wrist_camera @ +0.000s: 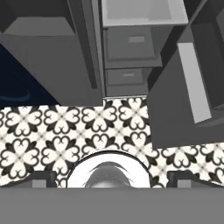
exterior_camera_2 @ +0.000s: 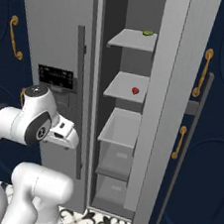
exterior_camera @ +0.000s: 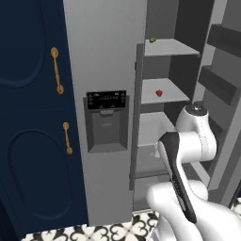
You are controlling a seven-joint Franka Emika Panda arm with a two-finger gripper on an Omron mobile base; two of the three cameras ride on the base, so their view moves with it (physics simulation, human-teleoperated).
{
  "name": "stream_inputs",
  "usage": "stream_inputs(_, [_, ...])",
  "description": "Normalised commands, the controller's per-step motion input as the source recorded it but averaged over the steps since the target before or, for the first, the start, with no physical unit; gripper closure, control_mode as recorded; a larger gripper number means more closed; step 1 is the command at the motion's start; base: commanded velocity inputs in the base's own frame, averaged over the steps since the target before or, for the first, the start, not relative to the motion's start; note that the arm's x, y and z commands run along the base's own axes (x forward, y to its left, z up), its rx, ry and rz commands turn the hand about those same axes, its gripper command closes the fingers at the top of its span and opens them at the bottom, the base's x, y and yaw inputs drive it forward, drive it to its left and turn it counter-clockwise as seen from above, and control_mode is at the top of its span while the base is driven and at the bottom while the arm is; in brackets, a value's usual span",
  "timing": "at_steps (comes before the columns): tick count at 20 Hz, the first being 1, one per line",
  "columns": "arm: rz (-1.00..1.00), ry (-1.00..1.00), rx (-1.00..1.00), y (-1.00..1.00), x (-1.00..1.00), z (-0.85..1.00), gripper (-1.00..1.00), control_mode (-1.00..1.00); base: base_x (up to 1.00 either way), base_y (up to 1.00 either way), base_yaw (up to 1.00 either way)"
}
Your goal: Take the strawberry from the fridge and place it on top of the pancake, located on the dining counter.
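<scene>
Left base view gives me the fridge (exterior_camera: pixel 108 70) with its right door swung open, and the strawberry (exterior_camera: pixel 159 93) sitting on the middle light shelf (exterior_camera: pixel 162 89), below a small green fruit (exterior_camera: pixel 152 40) on the shelf above. In the hand view my gripper (wrist_camera: pixel 111 177) points down at the patterned floor (wrist_camera: pixel 65 131) near the lower drawers (wrist_camera: pixel 131 46), fingers spread wide and holding nothing.

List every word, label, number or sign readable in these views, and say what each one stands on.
No text can be read in any view.
Black dispenser panel on the closed door of the fridge: rows of small pale marks, too small and blurred to read.
Open fridge compartment, shelves with the strawberry and the small green fruit: no labels.
Navy cabinets and patterned floor tiles: no writing, ornament only.
</scene>
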Motion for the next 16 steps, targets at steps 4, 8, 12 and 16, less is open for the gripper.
stream_inputs(4, [0.0,0.0,0.0,0.0,0.0,0.0,-1.0,-1.0,0.0,0.0,0.0])
stream_inputs(8, [0.0,0.0,0.0,0.0,0.0,0.0,-1.0,-1.0,0.0,0.0,0.0])
stream_inputs(12, [0.0,0.0,0.0,0.0,0.08,0.0,-1.0,1.0,0.26,0.0,0.0])
stream_inputs(16, [0.0,0.0,0.0,0.0,0.0,0.0,-1.0,1.0,0.75,0.0,0.0])
